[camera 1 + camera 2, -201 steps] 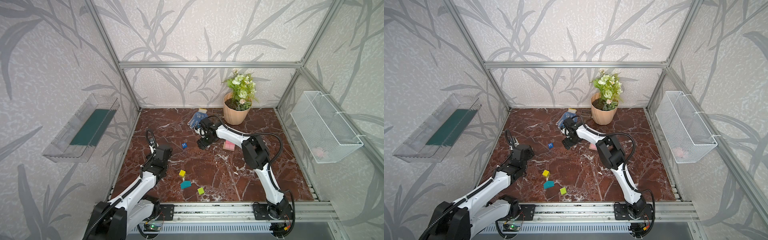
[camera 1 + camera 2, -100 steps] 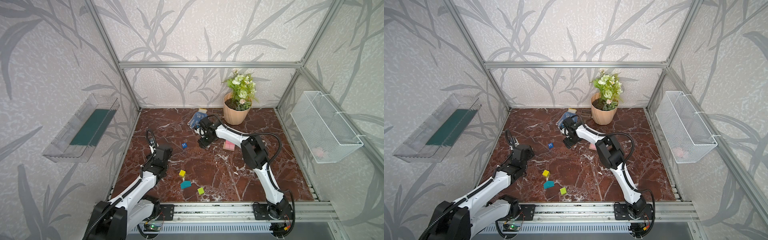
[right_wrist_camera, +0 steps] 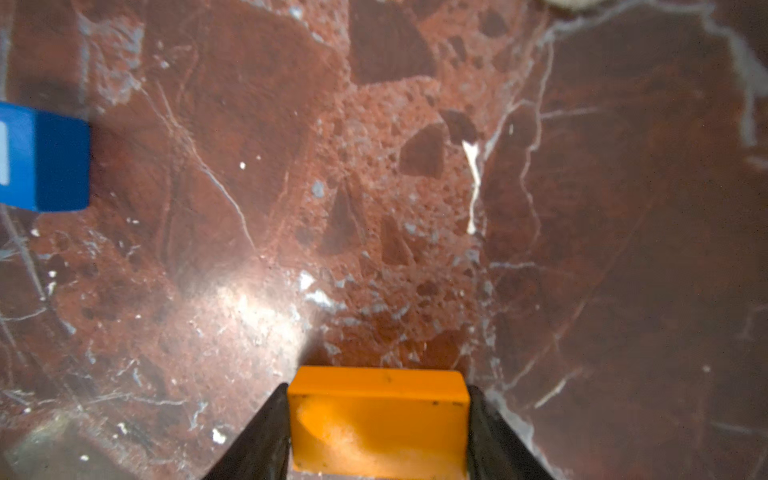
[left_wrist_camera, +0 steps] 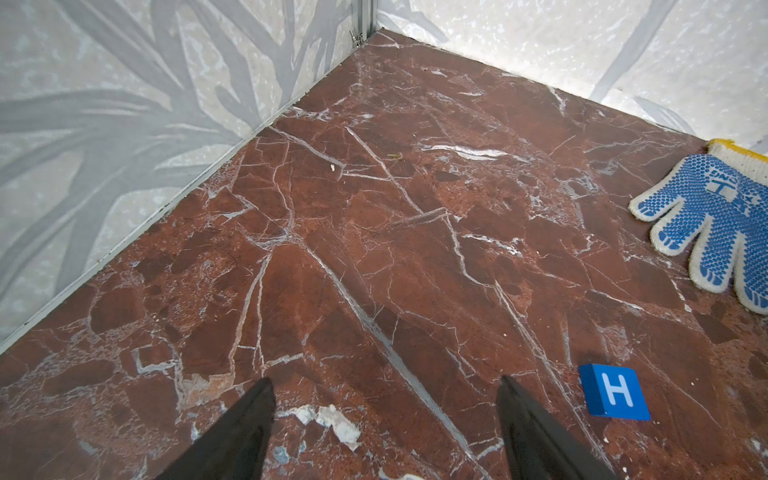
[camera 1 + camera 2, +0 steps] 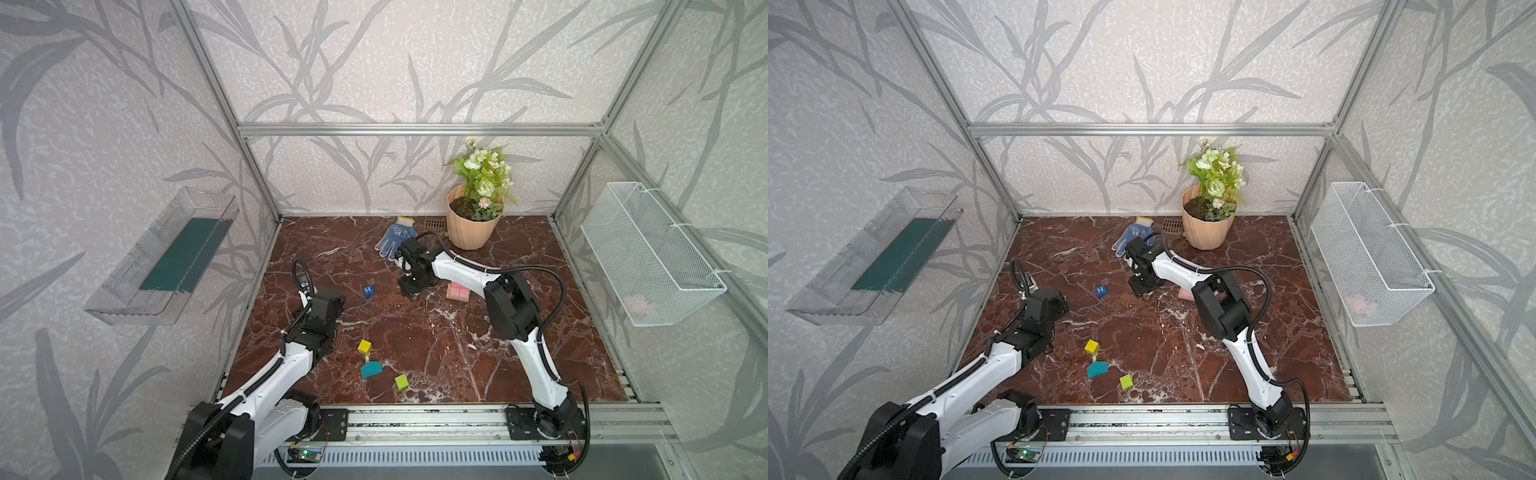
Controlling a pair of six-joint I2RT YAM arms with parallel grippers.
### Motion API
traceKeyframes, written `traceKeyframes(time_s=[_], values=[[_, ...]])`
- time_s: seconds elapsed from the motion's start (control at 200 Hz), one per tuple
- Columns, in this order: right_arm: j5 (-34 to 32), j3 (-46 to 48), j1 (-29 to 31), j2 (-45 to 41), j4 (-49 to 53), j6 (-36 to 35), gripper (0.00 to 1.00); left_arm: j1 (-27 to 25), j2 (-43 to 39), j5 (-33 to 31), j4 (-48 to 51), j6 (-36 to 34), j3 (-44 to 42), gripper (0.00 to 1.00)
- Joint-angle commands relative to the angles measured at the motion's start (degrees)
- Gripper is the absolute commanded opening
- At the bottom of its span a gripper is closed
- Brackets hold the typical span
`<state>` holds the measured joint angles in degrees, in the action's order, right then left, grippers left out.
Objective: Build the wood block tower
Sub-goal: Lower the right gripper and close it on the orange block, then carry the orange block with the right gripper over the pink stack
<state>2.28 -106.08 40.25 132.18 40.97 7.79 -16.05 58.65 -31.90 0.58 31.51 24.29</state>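
Right gripper [image 3: 377, 388] clamps a smooth orange oblong block [image 3: 378, 419] at lower centre of its wrist view, over the veined red marble floor [image 3: 374, 166]. Left gripper [image 4: 386, 380] fingers stand wide apart. Glossy blue "H" cube [image 5: 368, 290] mid-frame, pink blocks [image 5: 457, 291] to its right.

— What sort of place are we looking at?

— A robot lab cell, I'd say. A left arm [image 5: 286, 370] and a right arm [image 5: 536, 357] are standing bolted to a rail [image 5: 415, 422] along the front, with a bare circuit board [image 5: 306, 456] showing beneath it.

— Yet the leafy walls [image 5: 374, 62] and the flowerpot [image 5: 471, 235] are suggesting a home.

— That's only dressing. An aluminium frame [image 5: 415, 129] is holding those walls up, the marble-look worktop [image 5: 457, 345] is sitting boxed inside it, and a wire basket [image 5: 648, 257] is hanging off one side.
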Motion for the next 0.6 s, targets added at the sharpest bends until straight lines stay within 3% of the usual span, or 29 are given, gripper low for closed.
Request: traceKeyframes(time_s=[0.0, 0.125, 0.26, 0.595], values=[[-4.48, 2.28, 1.27, -2.44, 4.90, 5.84, 0.47, 0.14, -0.20, -1.58, 0.70, 0.28, 1.59, 0.83], [-5.58, 4.65, 1.67, -5.89, 4.50, 11.89, 0.40, 0.15, -0.47, -1.58, 0.74, 0.28, 1.42, 0.83], [-6.15, 10.11, 2.26, -12.13, 1.06, 16.65, 0.39, 0.14, -0.98, -1.45, 0.83, 0.36, 1.16, 0.83], [-16.37, 23.94, 3.96, -30.68, -3.56, 24.28, 0.37, 0.15, -2.30, -0.88, 0.57, 0.27, 0.37, 0.83]])
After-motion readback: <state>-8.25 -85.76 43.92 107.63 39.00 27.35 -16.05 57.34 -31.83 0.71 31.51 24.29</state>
